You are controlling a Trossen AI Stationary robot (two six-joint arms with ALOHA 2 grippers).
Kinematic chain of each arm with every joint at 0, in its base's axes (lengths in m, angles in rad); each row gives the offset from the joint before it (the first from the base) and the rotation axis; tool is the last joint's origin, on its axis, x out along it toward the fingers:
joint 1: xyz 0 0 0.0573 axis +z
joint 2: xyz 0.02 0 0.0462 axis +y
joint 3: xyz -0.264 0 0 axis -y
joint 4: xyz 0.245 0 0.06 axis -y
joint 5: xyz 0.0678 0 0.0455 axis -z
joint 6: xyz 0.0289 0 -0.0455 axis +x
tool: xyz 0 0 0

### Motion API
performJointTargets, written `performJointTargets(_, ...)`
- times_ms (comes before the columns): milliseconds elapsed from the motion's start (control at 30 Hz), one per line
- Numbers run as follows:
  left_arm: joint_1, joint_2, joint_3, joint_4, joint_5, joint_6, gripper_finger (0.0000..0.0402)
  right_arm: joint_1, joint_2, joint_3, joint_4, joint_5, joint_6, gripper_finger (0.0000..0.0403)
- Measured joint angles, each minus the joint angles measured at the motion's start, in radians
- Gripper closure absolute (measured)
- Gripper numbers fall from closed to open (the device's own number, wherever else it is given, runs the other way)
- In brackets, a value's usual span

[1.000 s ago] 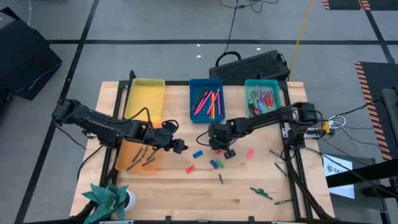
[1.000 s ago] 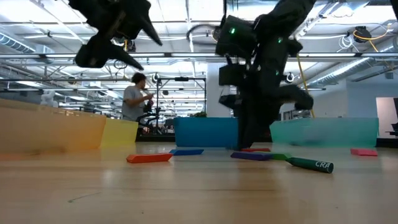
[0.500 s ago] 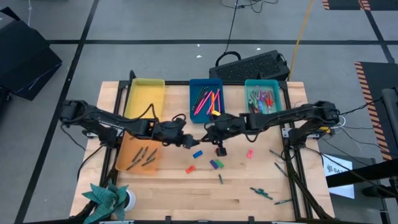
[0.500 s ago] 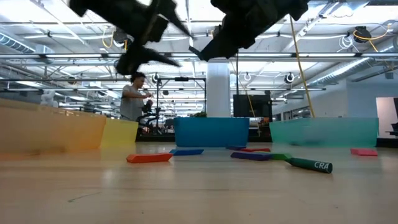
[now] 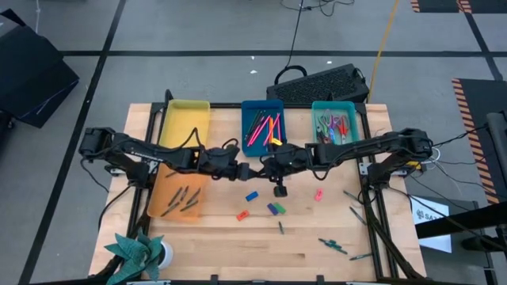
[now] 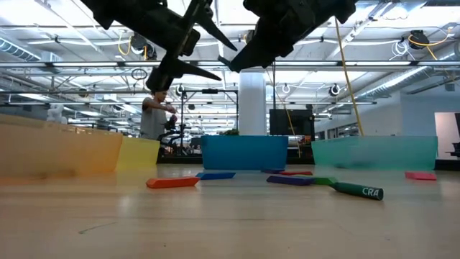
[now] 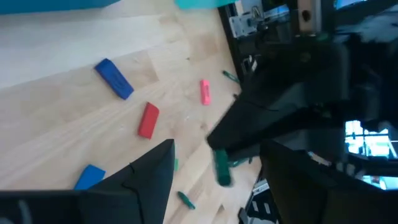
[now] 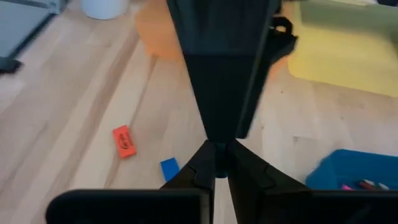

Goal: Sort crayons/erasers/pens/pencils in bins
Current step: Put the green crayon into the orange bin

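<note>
Right end effector (image 5: 266, 166) is raised over the bench (image 5: 214, 245) centre, fingers closed on a dark green stick. Left end effector (image 5: 240, 173), spread open, is met tip to tip. Erasers (image 5: 252, 196) are scattered at 6 o'clock of both.

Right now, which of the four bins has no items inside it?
The yellow bin, at the table's far left, shows only bare floor. The orange bin, blue bin and teal bin each hold sticks.

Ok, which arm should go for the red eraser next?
Left, probably. The left gripper is open and sits nearly in line with the red eraser. The right gripper looks shut, its fingers meeting at a point in its wrist view. Both hover mid-table, so it's close.
</note>
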Motion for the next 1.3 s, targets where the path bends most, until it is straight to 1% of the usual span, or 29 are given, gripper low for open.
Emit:
performJointTargets(67,0.003,0.0,0.0,0.006,0.002,-0.003,0.0168,0.0,0.0,0.0,-0.001,0.03,-0.001,0.0383)
performJointTargets(167,0.003,0.0,0.0,0.006,0.007,-0.003,0.0192,-0.002,0.0,0.0,0.0,0.035,0.0,0.0383)
performJointTargets(567,0.024,0.0,0.0,0.008,-0.006,0.03,0.0346,-0.002,0.0,0.0,0.002,0.047,0.026,0.0383)
performJointTargets(633,0.023,0.0,0.0,0.008,-0.006,0.045,0.0368,-0.002,0.0,0.0,0.001,0.062,0.029,0.0383)
performJointTargets(700,0.023,0.0,0.0,0.01,-0.001,0.055,0.0381,-0.006,-0.001,0.0,0.0,0.059,0.042,0.0383)
performJointTargets(767,0.024,0.0,0.0,0.01,0.007,0.057,0.038,-0.008,-0.001,0.0,-0.001,0.055,0.05,0.0383)
performJointTargets(833,0.024,0.0,0.0,0.011,0.009,0.056,0.0361,-0.008,-0.001,0.001,-0.001,0.055,0.051,0.0383)
performJointTargets(1000,0.023,0.0,0.0,0.018,0.013,0.059,0.0265,-0.01,-0.001,0.001,0.0,0.062,0.051,0.0383)
performJointTargets(1067,0.023,0.0,0.0,0.018,0.013,0.069,0.0235,-0.01,-0.001,0.001,0.0,0.063,0.051,0.0383)
performJointTargets(1133,0.023,0.0,0.0,0.017,0.013,0.069,0.0214,-0.01,-0.001,0.001,0.0,0.062,0.051,0.0383)
performJointTargets(1233,0.023,0.0,0.0,0.017,-0.005,0.068,0.0212,-0.01,-0.001,0.001,0.0,0.062,0.051,0.0383)
performJointTargets(1300,0.023,0.0,0.0,0.016,-0.007,0.068,0.0231,-0.01,-0.001,0.001,0.0,0.062,0.051,0.0383)
